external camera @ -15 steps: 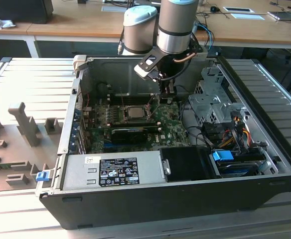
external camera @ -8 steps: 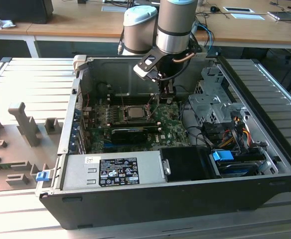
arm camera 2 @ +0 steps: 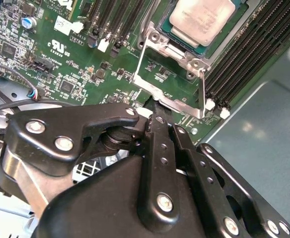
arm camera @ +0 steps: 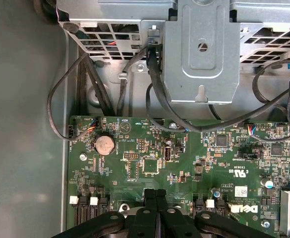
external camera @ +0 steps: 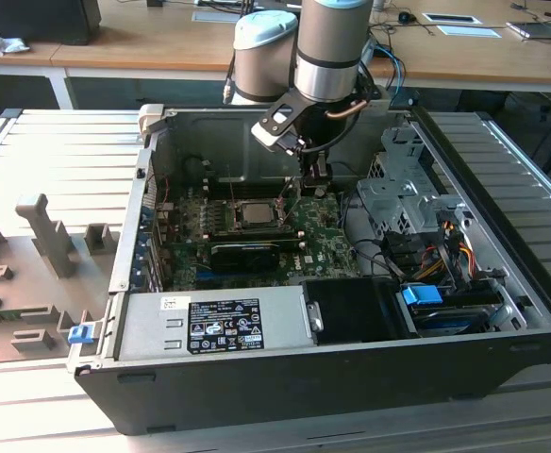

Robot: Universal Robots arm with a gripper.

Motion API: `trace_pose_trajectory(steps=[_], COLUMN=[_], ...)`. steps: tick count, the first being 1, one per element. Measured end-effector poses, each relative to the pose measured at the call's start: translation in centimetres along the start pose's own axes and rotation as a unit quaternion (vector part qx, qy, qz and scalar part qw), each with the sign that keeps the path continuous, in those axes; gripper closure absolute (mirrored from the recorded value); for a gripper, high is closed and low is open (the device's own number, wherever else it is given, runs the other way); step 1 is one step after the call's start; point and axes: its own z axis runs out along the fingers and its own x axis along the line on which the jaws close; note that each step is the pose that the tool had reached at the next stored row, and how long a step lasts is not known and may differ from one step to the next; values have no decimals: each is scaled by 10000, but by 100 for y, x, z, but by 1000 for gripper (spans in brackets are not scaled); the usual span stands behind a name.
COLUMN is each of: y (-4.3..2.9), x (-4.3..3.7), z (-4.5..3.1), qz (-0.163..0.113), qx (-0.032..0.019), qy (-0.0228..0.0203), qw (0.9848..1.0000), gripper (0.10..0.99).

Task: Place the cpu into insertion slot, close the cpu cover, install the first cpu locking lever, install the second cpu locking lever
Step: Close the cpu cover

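Cpu (arm camera 2: 200,20) beyond open cpu cover (arm camera 2: 180,105), fingers (arm camera 2: 157,134) near

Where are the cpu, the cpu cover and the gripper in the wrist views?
cpu (arm camera 2: 202,20): second wrist view, middle of its silvery top.
cpu cover (arm camera 2: 177,105): second wrist view, the frame rail nearest the gripper.
gripper (arm camera: 155,192): first wrist view, between its closed fingertips.
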Motion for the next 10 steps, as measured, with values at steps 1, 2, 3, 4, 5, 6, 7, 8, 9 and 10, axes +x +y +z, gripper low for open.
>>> trace_pose_trajectory(steps=[1, 2, 3, 4, 5, 6, 7, 8, 9, 10], y=[-3, -4, -5, -8, -12, -16, -18, -19, -24, -31], x=[0, 0, 0, 0, 0, 0, 0, 0, 1, 1], z=[0, 0, 0, 0, 0, 0, 0, 0, 0, 0], qz=[0, 0, 0, 1, 1, 0, 0, 0, 0, 0], qx=[0, 0, 0, 0, 0, 0, 0, 0, 0, 0], qy=[0, 0, 0, 0, 0, 0, 0, 0, 0, 0], qw=[10000, 10000, 10000, 10000, 10000, 10000, 10000, 10000, 10000, 10000], gripper=[980, 980, 980, 980, 980, 980, 980, 980, 980, 980])
